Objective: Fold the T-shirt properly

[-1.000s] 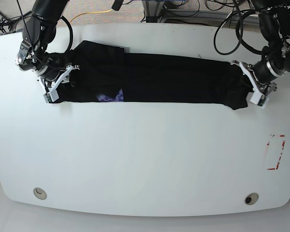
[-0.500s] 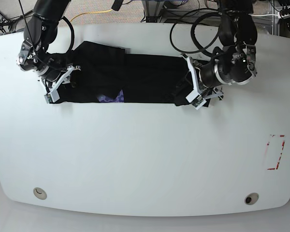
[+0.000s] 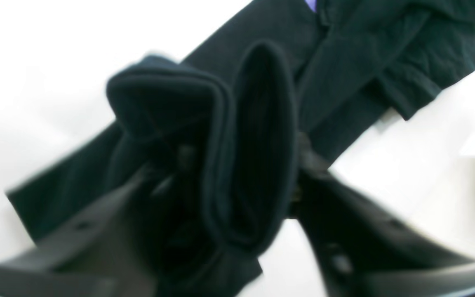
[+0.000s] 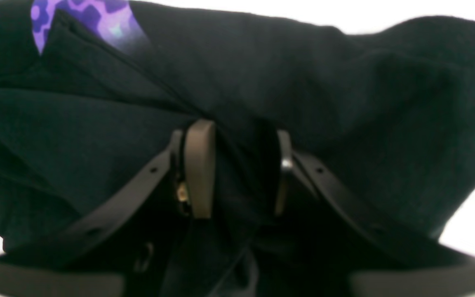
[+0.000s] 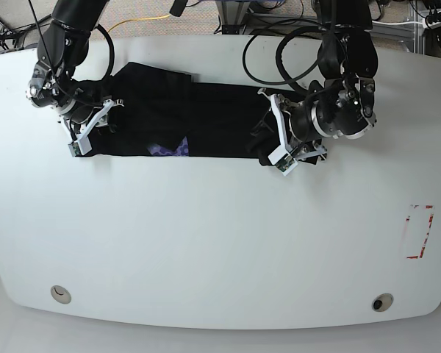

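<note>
1. Since the earlier base frames the left gripper (image 5: 278,140) has carried its end of the T-shirt (image 5: 198,121) across the table (image 5: 206,250) toward the other arm, so the long black band is now doubled over and far shorter; the right gripper (image 5: 88,131) has not moved.
2. Going left to right across the base view with the T-shirt as landmark: the right gripper sits at the shirt's left end, its fingers (image 4: 198,169) pinching a thick bunch of black cloth between them, as the right wrist view shows.
3. Just right of that grip, along the shirt's near edge, a small patch of blue-purple print (image 5: 169,148) shows through a fold; the same print (image 4: 85,20) sits at the top left of the right wrist view.
4. The shirt's middle lies flat and black on the table's far half.
5. At the shirt's right end the left gripper stands tilted, with a rolled fold of cloth (image 3: 254,165) between its fingers (image 3: 336,231). The left wrist view is blurred, so whether they press the fold or stand loose around it I cannot tell.
6. Well right of the shirt, near the table's right edge, lies a red-marked rectangle (image 5: 418,232).
</note>
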